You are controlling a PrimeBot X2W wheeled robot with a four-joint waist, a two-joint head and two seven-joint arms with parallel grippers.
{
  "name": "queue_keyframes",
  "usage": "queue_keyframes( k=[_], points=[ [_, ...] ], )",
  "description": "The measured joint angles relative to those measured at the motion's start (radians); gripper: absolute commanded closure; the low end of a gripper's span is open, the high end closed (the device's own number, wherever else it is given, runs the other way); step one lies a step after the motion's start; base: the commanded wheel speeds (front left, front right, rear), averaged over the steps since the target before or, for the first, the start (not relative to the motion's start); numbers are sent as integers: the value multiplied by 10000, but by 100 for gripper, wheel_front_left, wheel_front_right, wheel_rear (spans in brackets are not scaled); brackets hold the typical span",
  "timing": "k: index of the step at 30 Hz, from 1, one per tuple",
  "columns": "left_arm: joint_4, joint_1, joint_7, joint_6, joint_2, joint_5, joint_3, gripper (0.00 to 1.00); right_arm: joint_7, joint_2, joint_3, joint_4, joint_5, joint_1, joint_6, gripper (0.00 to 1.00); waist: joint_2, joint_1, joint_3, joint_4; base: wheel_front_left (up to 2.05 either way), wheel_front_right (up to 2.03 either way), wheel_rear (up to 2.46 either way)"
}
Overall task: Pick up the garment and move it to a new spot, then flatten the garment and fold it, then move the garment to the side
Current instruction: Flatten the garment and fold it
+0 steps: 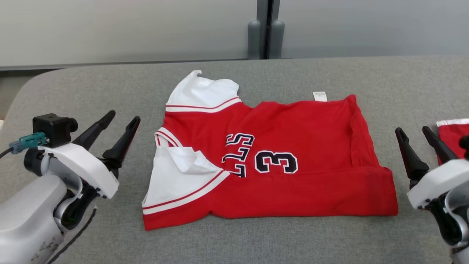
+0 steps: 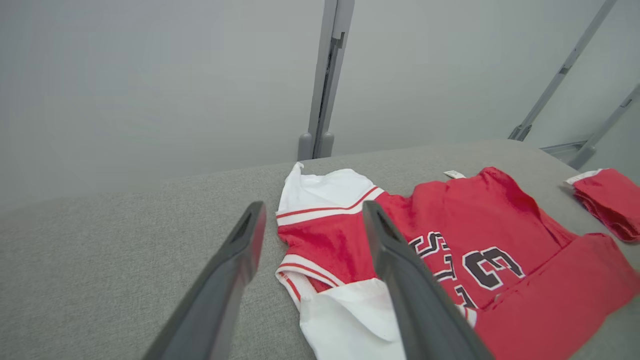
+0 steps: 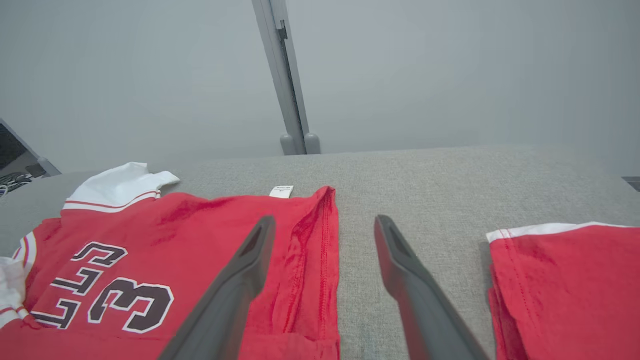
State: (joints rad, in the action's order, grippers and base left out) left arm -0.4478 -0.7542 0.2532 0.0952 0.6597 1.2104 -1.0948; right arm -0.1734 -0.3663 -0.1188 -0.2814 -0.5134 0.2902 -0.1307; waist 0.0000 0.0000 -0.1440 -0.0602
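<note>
On my far left, the left gripper (image 1: 122,117) hovers over the grey padded surface (image 1: 256,238). Its two dark fingers are spread wide with nothing between them, and they point toward the shirt from just beside its left edge without touching it.

The garment (image 1: 278,165) lies flat in the middle of the surface, turned sideways so its neck end faces my left and its hem faces my right. One white sleeve (image 1: 201,91) sticks out at the far left corner. The other sleeve (image 1: 179,172) is folded in over the red front. The near long edge is folded up over the chest, so I read only part of the black lettering and a "3" (image 1: 276,162). A small white tag (image 1: 319,96) pokes out along the far edge.

The right gripper (image 1: 413,131) sits just off the hem, fingers parted wide and empty, clear of the cloth. Behind it, at my right edge, a second red piece with white trim (image 1: 454,135) lies folded, apart from the shirt.
</note>
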Motion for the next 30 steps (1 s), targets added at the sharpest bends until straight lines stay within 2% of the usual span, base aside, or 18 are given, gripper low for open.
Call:
queue_keyframes(
  k=[3, 6, 9, 10, 15, 16, 17, 18, 24, 30],
  points=[
    [575, 613, 82, 4, -337, -94, 1488, 0, 1361, 119, -36, 144, 121, -391, 0, 0, 0, 0, 265, -81, 0, 0, 0],
    [1168, 1618, 104, -105, -759, -890, 3312, 0, 2487, 201, -54, 278, 391, -758, 0, 0, 0, 0, 460, -170, 0, 0, 0],
    [1618, 2948, 100, -184, -1492, -1714, 4765, 0, 3413, 347, -107, 376, 840, -1047, 0, 0, 0, 0, 582, -235, 0, 0, 0],
    [1866, 3646, 102, -184, -2079, -2196, 5601, 0, 3833, 487, -94, 431, 1035, -1241, 0, 0, 0, 0, 643, -254, 0, 0, 0],
    [1987, 5083, 102, -19, -3354, -3517, 7187, 0, 4263, 1011, 161, 550, 1584, -1687, 0, 0, 0, 0, 704, -242, 0, 0, 0],
    [1987, 5083, 102, -19, -3354, -3517, 7187, 0, 4263, 1011, 161, 550, 1584, -1687, 0, 0, 0, 0, 704, -242, 0, 0, 0],
    [1904, 5457, 102, 67, -3856, -4023, 7871, 0, 4307, 1210, 192, 625, 1879, -1875, 0, 0, 0, 0, 717, -223, 0, 0, 0],
    [1904, 5457, 102, 67, -3856, -4023, 7871, 0, 4307, 1210, 192, 625, 1879, -1875, 0, 0, 0, 0, 717, -223, 0, 0, 0],
    [1557, 6497, 102, 270, -5250, -5545, 9095, 0, 4335, 1718, 314, 738, 2236, -2295, 0, 0, 0, 0, 742, -142, 0, 0, 0],
    [934, 6901, 102, 314, -5618, -6936, 9076, 0, 4343, 1816, 454, 734, 2243, -2280, 0, 0, 0, 0, 743, -125, 0, 0, 0]
  ],
)
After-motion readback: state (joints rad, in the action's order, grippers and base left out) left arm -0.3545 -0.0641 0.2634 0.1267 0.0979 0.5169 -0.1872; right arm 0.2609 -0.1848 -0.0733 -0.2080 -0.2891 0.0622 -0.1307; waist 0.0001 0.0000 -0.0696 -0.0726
